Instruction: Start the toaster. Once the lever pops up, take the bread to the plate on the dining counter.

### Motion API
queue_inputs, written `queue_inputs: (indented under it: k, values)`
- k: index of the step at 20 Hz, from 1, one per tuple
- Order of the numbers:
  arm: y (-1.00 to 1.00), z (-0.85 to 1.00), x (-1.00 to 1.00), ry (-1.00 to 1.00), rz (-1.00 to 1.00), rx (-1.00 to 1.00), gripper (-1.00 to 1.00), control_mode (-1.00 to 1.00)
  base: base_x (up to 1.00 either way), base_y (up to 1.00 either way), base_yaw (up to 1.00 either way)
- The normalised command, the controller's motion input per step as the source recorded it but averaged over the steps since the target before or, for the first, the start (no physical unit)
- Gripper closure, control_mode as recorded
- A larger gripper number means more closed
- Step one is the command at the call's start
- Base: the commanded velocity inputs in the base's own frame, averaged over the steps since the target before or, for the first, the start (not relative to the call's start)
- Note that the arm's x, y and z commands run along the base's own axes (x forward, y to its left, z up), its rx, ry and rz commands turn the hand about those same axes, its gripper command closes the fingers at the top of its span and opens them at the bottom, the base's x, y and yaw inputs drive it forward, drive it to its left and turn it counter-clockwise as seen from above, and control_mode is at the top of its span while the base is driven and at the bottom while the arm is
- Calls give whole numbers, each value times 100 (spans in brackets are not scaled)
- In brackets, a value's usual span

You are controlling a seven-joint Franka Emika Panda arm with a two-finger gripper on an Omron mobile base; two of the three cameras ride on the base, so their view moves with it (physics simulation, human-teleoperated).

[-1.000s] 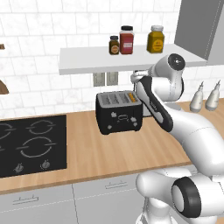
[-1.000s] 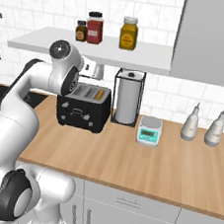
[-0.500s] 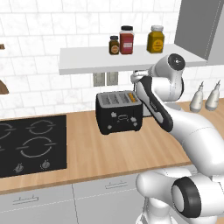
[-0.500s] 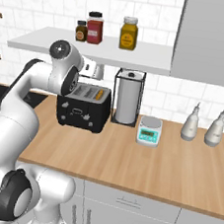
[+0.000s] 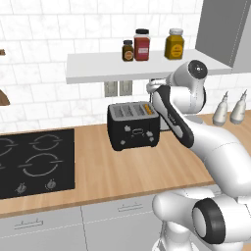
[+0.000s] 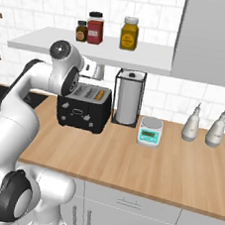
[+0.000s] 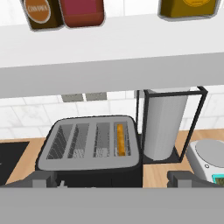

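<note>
The toaster (image 7: 89,146) sits on the worktop left of the paper-towel holder (image 7: 165,127), with the bread (image 7: 120,139) sunk in its rightmost slot. The gripper (image 7: 111,178) hovers above, spread wide and empty. The slice is judged light, stiff and crumbly, best pinched gently across its flat faces at the exposed top edge.

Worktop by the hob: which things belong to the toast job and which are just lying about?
In the job:
- toaster
- bread, sitting in the toaster's end slot
- hand, open

Just lying about:
- paper towel roll
- kitchen scale
- two white bottles
- three jars on the shelf
- hob
</note>
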Motion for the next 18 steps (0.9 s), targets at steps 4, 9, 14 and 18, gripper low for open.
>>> queue_inputs:
  k: [4, 9, 14, 18]
  values:
    - [0, 0, 0, 0, 0, 0, -100, -100, 0, 0, 0]
    - [0, 0, 0, 0, 0, 0, -100, -100, 0, 0, 0]
    - [0, 0, 0, 0, 0, 0, -100, -100, 0, 0, 0]
    - [0, 0, 0, 0, 0, 0, -100, -100, 0, 0, 0]
